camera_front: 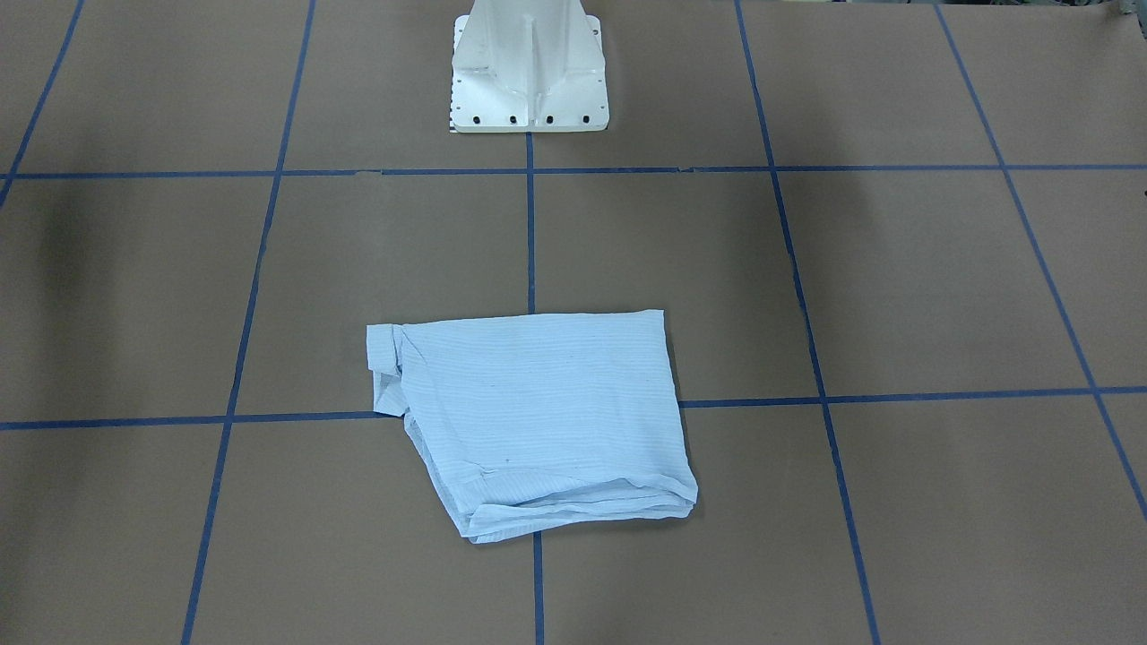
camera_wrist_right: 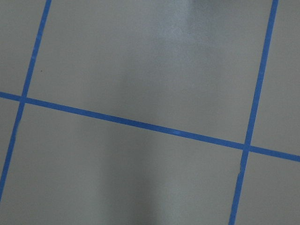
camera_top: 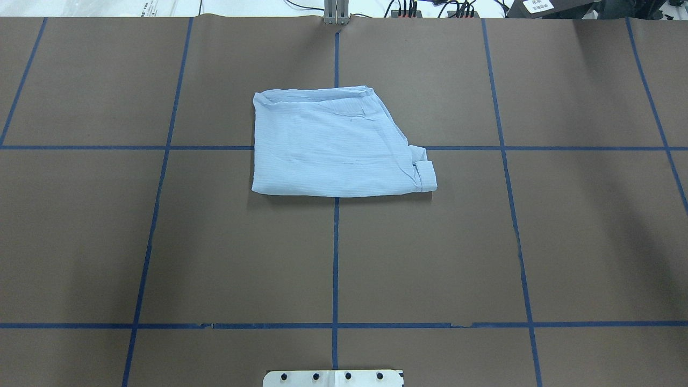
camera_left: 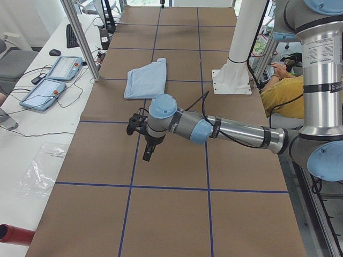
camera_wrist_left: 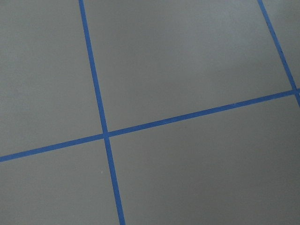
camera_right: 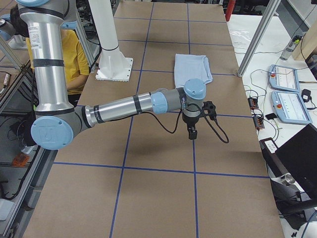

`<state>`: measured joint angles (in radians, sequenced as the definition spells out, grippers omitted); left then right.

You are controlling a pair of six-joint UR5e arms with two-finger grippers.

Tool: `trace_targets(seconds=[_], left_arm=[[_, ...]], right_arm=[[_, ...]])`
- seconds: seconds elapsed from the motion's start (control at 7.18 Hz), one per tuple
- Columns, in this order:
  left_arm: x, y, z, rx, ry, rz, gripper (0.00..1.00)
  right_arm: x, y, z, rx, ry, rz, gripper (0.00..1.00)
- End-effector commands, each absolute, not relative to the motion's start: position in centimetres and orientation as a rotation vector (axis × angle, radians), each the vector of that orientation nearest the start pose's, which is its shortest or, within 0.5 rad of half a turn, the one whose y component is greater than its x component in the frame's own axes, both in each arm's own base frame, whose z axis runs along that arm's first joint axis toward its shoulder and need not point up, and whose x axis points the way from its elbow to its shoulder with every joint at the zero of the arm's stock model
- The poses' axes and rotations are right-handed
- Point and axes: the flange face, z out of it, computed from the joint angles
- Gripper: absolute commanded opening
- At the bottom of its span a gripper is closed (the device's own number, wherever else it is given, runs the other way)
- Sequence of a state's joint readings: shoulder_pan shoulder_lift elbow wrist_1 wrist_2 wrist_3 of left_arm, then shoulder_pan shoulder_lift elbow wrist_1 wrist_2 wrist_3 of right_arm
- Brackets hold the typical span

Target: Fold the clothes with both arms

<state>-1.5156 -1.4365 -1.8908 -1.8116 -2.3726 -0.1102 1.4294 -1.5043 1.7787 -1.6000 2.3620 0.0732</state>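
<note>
**Shirt folded at mid-desk, both arms off to the ends**

- The shirt [camera_top: 333, 145] is folded into a compact, roughly rectangular pack and lies flat on the desk [camera_top: 242, 258].
- It sits over a crossing of the blue tape lines [camera_top: 335, 258] on the centre line, in the half of the desk away from the white pedestal base [camera_front: 529, 72].
- Stacked layer edges show along its far side. A small cuff-like flap sticks out at the near corner on the robot's right.
- Nothing is touching the shirt.
- The left arm [camera_left: 236, 131] reaches out low toward the desk's left end. The left gripper [camera_left: 146, 156] points down over the brown cover beside a tape line, well apart from the shirt.
- The right arm [camera_right: 124, 106] is posed the same way toward the right end. The right gripper [camera_right: 191, 135] also points down, well apart from the shirt.
- Both grippers show only in the side views, so I cannot tell how far either one is open. Neither has anything visible in it.
- Both wrist views show only the brown cover and a tape crossing.
- A person in a yellow top [camera_left: 284, 93] sits past the desk edge behind the base.
</note>
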Motion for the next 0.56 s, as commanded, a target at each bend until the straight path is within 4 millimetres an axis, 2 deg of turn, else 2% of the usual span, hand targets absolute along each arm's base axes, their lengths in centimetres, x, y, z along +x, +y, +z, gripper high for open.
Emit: trace_targets(seconds=[0.0, 0.14, 0.28, 0.42], left_arm=[[-3.7, -45.1, 53.5, 0.334, 0.817, 0.118, 1.00], [-3.9, -44.7, 54.0, 0.325, 0.816, 0.113, 1.00], [-4.0, -44.7, 54.4, 0.321, 0.811, 0.109, 1.00], [-4.0, -44.9, 55.6, 0.298, 0.807, 0.099, 1.00]], right_arm=[[-1.0, -52.1, 54.4, 0.111, -0.798, -0.146, 1.00], [-0.9, -52.4, 55.6, 0.090, -0.796, -0.134, 1.00], [0.6, -52.5, 55.4, 0.118, -0.792, -0.113, 1.00], [1.3, -52.6, 56.5, 0.108, -0.780, -0.094, 1.00]])
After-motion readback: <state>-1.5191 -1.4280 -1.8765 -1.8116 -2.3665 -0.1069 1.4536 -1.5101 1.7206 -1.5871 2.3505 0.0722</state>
